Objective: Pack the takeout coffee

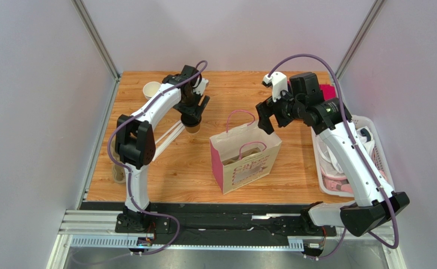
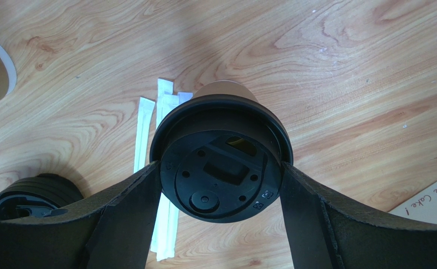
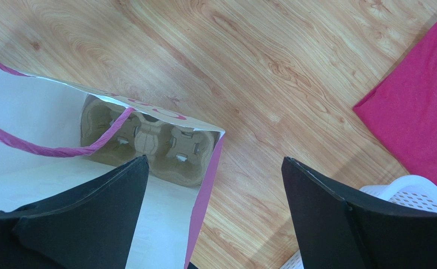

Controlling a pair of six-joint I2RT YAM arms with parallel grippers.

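The left jaws grasp the takeout coffee (image 2: 221,168) by its black lid, one finger (image 2: 131,213) pressed against each side; the cup stands upright on the counter (image 1: 243,89), just beside white wrapped straws (image 2: 143,134). The right jaws hang released, wide apart and empty, above the cream paper bag (image 1: 249,162), whose open mouth shows a pulp cup carrier (image 3: 187,151) inside

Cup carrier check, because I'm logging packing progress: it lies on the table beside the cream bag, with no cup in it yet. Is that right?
No. The cup carrier lies inside the cream bag, not beside it; the right wrist view shows it there. No cup shows in it yet.
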